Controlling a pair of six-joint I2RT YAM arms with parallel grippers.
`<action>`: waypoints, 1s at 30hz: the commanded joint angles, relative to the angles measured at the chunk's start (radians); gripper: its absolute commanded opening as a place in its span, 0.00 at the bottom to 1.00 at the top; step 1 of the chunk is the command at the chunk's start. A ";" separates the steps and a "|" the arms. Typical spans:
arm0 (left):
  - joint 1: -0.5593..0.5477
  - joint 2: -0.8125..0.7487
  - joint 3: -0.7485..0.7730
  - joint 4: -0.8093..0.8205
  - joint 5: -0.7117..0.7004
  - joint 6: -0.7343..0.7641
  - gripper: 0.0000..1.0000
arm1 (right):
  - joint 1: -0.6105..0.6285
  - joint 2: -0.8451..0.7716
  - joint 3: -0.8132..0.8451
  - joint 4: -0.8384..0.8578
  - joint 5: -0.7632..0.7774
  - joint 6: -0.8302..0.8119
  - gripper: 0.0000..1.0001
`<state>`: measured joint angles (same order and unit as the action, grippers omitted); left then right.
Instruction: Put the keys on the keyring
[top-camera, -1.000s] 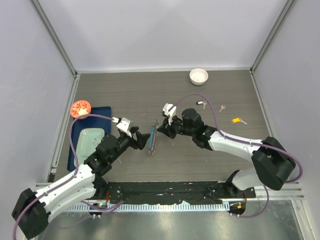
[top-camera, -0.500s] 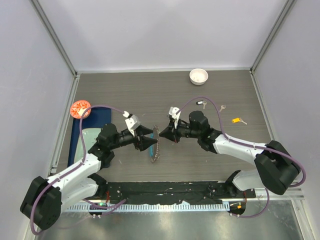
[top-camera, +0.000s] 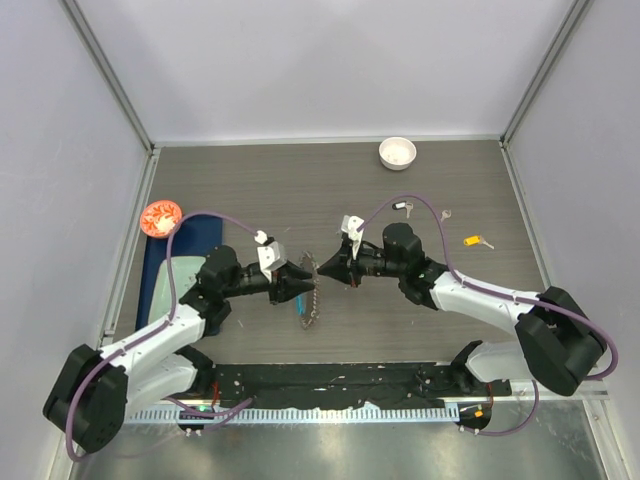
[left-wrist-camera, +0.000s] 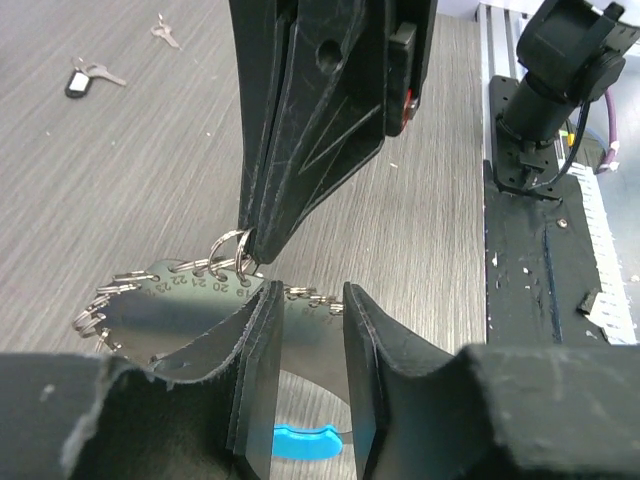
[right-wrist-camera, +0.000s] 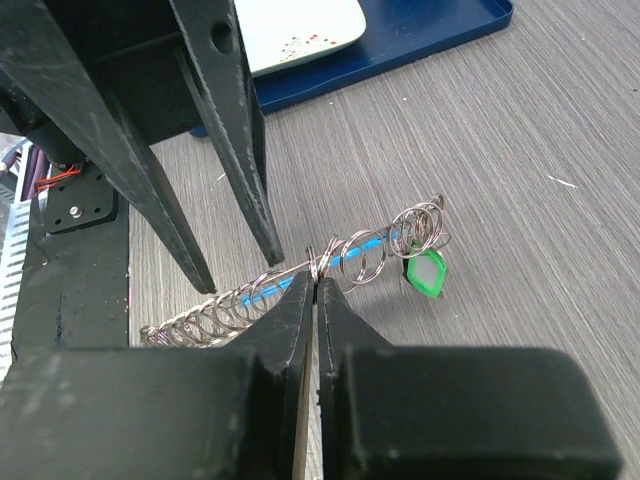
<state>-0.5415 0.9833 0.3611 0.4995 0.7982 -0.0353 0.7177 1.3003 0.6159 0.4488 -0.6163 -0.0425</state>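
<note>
The keyring (top-camera: 310, 292) is held up on edge above the middle of the counter (top-camera: 300, 190), between the two arms. It is a silver plate with numbered holes, small split rings along its rim and a blue segment (left-wrist-camera: 300, 438) low down. One green-tagged key (right-wrist-camera: 427, 272) hangs from the rings at one end of the row. The right jaws are pinched tight on one small ring at the plate's top edge. The left jaws stand partly apart, their fingertips (right-wrist-camera: 206, 284) right at the row of rings from the left; I cannot tell whether they press the plate. Both sets of black fingers crowd the keyring and hide much of it from above. Three loose keys lie on the counter to the right and farther off, well apart from the keyring: a black-tagged key (top-camera: 402, 207), a plain key (top-camera: 444, 214) and a yellow-tagged key (top-camera: 477, 241). The right arm (top-camera: 470, 290) lies between them and the keyring, and its purple cable (top-camera: 425, 210) arcs over the gap between the first two. A white bowl (top-camera: 397, 152) stands at the far edge. At the left, a blue tray (top-camera: 205, 225) carries a pale plate (top-camera: 165, 295) partly covered by the left arm (top-camera: 160, 340), with an orange dish (top-camera: 160, 217) at the tray's far left corner.
</note>
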 joint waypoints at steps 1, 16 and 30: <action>0.005 0.050 0.027 0.040 0.032 0.031 0.34 | 0.000 -0.035 0.004 0.106 -0.037 0.009 0.01; 0.005 0.060 0.050 0.039 -0.036 0.058 0.38 | 0.000 -0.024 0.002 0.128 -0.057 0.023 0.01; 0.005 0.064 0.075 0.056 -0.005 0.012 0.39 | 0.009 -0.010 0.015 0.110 -0.071 0.013 0.01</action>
<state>-0.5407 1.0515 0.3893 0.4980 0.7708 -0.0013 0.7158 1.3003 0.6056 0.4747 -0.6426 -0.0311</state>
